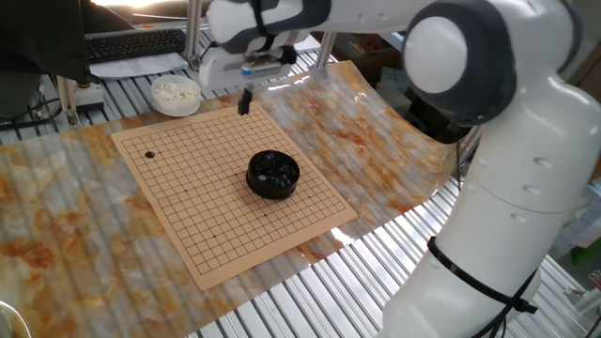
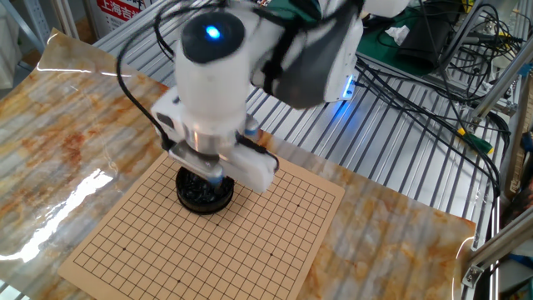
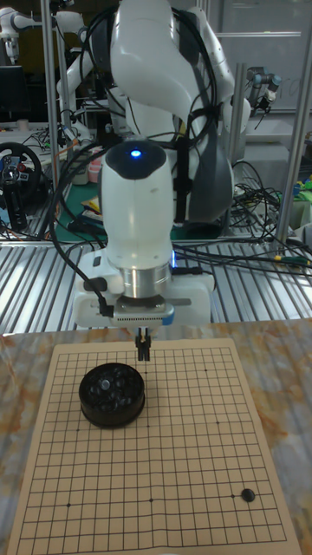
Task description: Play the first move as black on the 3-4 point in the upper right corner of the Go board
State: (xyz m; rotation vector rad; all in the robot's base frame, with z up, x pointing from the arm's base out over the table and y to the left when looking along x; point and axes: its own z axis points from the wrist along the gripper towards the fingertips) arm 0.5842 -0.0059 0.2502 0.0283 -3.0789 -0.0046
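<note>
From my station I see the gripper (image 3: pixel 143 349) hanging well above the Go board (image 3: pixel 191 486), its two thin dark fingers (image 1: pixel 244 101) drawn together with no gap that I can make out and nothing showing between them; they touch neither the board nor any stone. In one fixed view the fingertips sit over the board's rim on the side nearest the white bowl (image 1: pixel 176 94), and in the other fixed view the wrist and its white housing block my sight of the tips altogether. The white bowl stands off the board on the marbled sheet (image 1: pixel 56 225) and holds a heap of pale white stones. The black bowl (image 3: pixel 111 396) is round, wide and low-walled, resting on the board itself, a little toward the middle from the gripper, and it is filled with glossy dark stones that I cannot count. One black stone (image 3: pixel 248 495), a small shiny disc about one grid square wide, lies alone on a crossing of the grid near a board corner, well apart from both the black bowl and the gripper; in one fixed view it sits a few lines in from each of the two nearest edges. The board is a flat tan square ruled with thin dark lines, and the sheet under it is glossy, orange and grey, over ribbed metal slats.
</note>
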